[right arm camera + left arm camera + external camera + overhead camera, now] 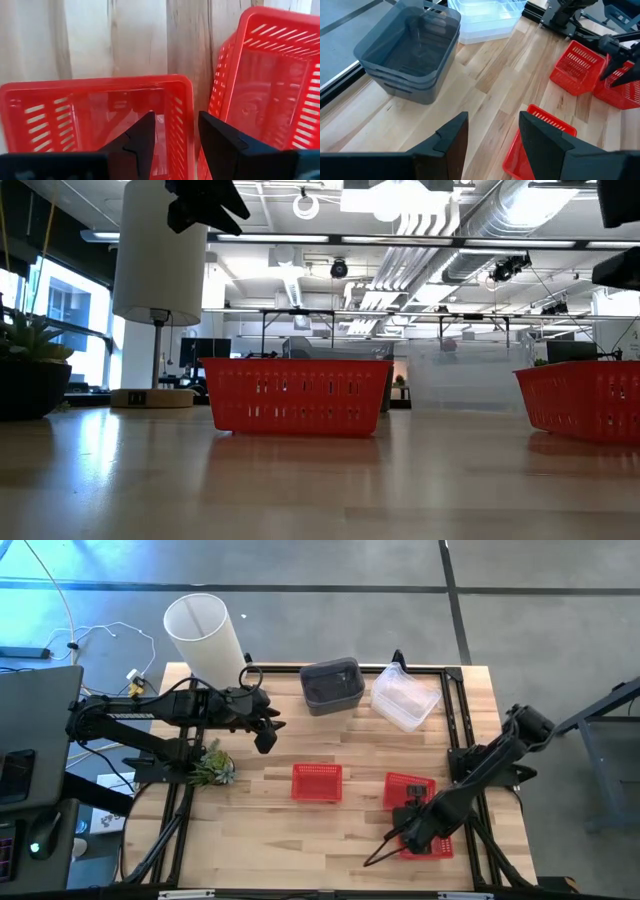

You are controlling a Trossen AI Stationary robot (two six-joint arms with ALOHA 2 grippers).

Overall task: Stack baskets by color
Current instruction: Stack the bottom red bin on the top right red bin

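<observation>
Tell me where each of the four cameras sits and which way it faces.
High view: above the table, looking straight down; both arms show, left gripper, right gripper.
Low view: at table-top height, looking level past a red basket; dark arm parts at the top.
Left wrist view: on the left arm, looking past its open fingers at the grey baskets.
Right wrist view: on the right arm, open fingers over a red basket.
Shared: the high and left wrist views both show the grey baskets.
</observation>
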